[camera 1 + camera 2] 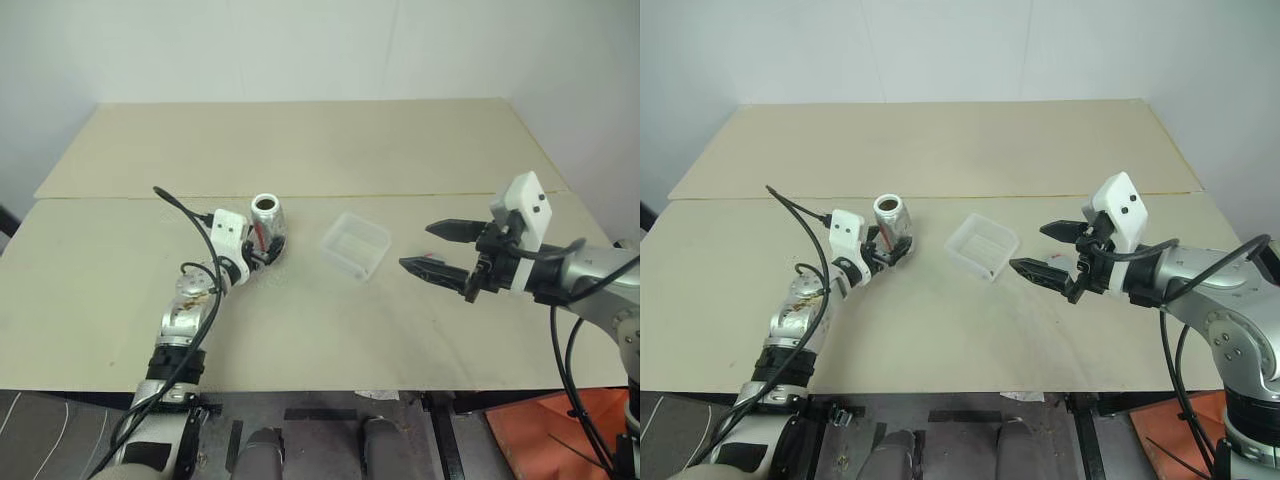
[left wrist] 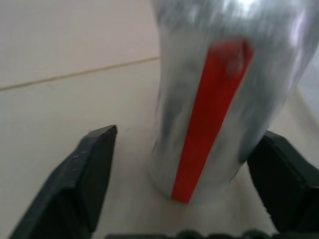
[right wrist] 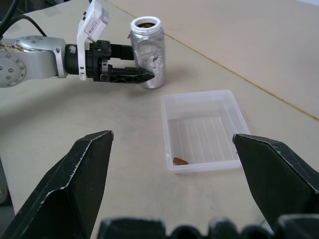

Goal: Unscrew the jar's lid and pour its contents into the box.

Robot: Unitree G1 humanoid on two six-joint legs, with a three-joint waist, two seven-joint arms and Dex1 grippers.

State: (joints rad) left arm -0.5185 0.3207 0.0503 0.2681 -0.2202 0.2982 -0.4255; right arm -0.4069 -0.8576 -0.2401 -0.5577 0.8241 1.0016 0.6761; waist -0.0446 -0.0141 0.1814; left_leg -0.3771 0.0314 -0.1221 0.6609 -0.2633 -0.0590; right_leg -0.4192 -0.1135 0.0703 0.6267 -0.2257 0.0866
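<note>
My left hand [image 1: 268, 250] sits open, its black fingers either side of the jar [image 1: 267, 224] without pressing it. The jar is a silvery metal cylinder with a red stripe, standing upright left of centre on the pale, matte tabletop [image 1: 300, 150], its mouth uncovered. Right of it, apart, lies the box [image 1: 356, 245], a shallow clear plastic tray with rounded corners and a ribbed floor; one small brown piece, perhaps a nut, lies inside. My right hand [image 1: 428, 248] hovers open at the right.
</note>
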